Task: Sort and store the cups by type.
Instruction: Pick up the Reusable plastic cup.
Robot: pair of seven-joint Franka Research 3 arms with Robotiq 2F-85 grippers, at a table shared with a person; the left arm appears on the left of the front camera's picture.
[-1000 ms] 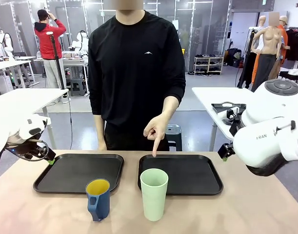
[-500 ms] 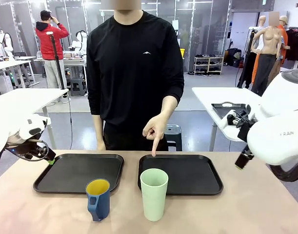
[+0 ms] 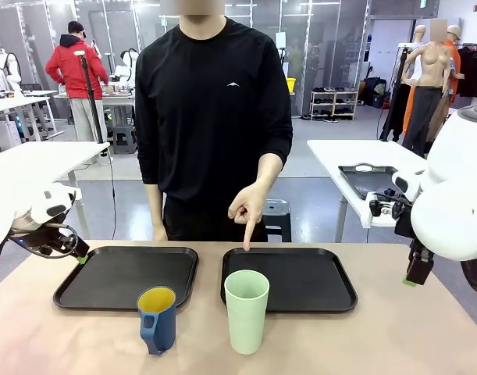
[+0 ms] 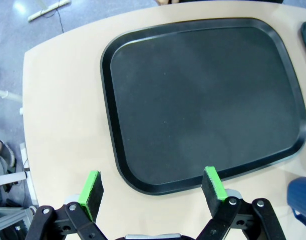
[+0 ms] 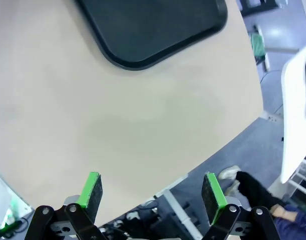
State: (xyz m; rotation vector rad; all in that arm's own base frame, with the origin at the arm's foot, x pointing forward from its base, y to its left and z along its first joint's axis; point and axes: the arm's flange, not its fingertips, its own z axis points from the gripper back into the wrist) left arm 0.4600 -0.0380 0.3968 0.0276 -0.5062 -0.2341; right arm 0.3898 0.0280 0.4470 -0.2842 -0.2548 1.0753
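"Cups: where do they stand?"

"Both are on the bare table (image 3: pixel 394 336), neither stored yet. The pale green tumbler (image 3: pixel 247 311) stands upright just at the near edge of the right-hand tray (image 3: pixel 308 281), by its left corner. Whether it touches the rim I cannot tell. The blue mug (image 3: pixel 158 319), yellow inside, stands upright further left of that tray, with its handle toward the robot's side."

"Why is the person's hand out?"

"The hand (image 3: pixel 248 207) hangs over the far left corner of the right-hand tray, forefinger down. I read it as marking where a cup belongs, probably the tumbler, since it is nearest."

"And the grippers?"

"The left gripper (image 4: pixel 153 180) hovers well to the left of that tray, over the outer edge of the other tray (image 3: pixel 121 277), with its jaws spread wide and nothing between them. The right gripper (image 5: pixel 151 182) hangs beyond the tray's right side, above the table's edge, likewise spread and empty. Neither is committed to a cup, so I judge they are waiting on the person's signal."
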